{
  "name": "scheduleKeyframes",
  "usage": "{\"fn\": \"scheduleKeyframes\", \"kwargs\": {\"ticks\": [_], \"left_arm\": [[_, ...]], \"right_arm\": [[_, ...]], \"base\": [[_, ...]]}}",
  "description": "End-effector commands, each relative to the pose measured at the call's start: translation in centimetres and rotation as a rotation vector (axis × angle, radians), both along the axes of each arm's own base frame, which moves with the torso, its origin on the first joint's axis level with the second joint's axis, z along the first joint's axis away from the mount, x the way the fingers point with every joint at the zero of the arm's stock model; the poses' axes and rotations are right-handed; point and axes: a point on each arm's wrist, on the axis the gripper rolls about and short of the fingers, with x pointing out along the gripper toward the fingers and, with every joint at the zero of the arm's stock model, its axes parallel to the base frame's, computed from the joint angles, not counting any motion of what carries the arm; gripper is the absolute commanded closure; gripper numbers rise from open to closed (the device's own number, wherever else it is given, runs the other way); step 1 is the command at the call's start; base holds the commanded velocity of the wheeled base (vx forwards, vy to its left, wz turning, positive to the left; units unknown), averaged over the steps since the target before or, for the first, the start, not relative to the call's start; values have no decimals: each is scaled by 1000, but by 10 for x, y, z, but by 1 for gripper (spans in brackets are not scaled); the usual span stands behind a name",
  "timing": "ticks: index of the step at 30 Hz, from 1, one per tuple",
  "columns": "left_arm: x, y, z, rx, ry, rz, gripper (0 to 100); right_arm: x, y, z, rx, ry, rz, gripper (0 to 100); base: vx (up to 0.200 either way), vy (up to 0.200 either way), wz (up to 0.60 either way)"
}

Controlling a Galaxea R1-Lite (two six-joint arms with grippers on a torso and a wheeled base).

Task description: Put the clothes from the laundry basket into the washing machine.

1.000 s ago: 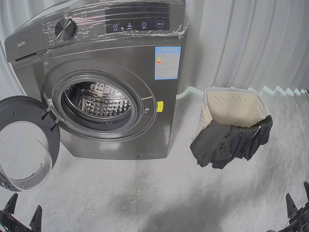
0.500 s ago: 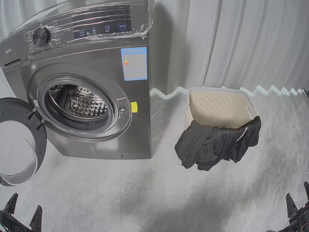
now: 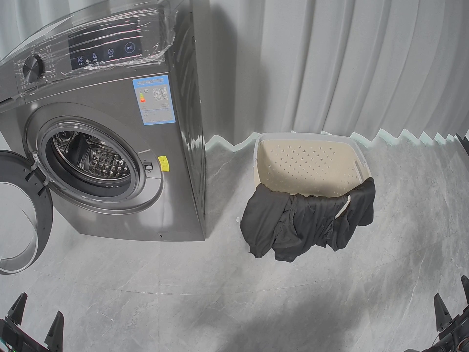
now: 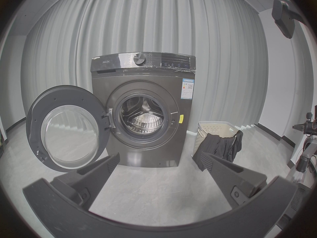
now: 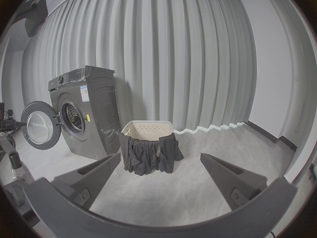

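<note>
At upper left of the head view: a grey washer point(image 3: 112, 138), round door point(image 3: 19, 221) swung wide open toward the left edge, perforated steel drum point(image 3: 93, 160) showing through the opening. Right of centre, on the grey floor point(image 3: 220, 289), near the washer's side but not touching it: a cream basket point(image 3: 312, 162) with small holes in its walls. Draped over the basket's near rim and hanging down its front wall: dark clothes point(image 3: 298, 221), lower folds close to the floor, one end hooked over the rim's right corner. Behind both, across the upper right: a pale pleated curtain point(image 3: 351, 55). At the bottom left corner: the left gripper point(image 3: 38, 314), fingers spread apart with nothing between them, well apart from the door above. At the bottom right corner: the right gripper point(image 3: 450, 297), fingers likewise spread and bare, well apart from the basket. Seen from the left wrist, washer front and open door straight ahead; from the right wrist, basket and hanging clothes straight ahead.
</note>
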Motion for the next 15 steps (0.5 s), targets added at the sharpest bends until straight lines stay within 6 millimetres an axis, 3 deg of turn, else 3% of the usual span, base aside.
{"fn": "scheduleKeyframes", "kwargs": {"ticks": [1,5,15], "left_arm": [[0,0,-4,0,-1,-1,0],[0,0,-4,0,-1,-1,0],[0,0,-4,0,-1,-1,0]], "right_arm": [[0,0,-5,0,1,0,0],[0,0,-5,0,1,0,0],[0,0,-5,0,1,0,0]], "base": [[0,-200,0],[0,-200,0],[0,0,0]]}}
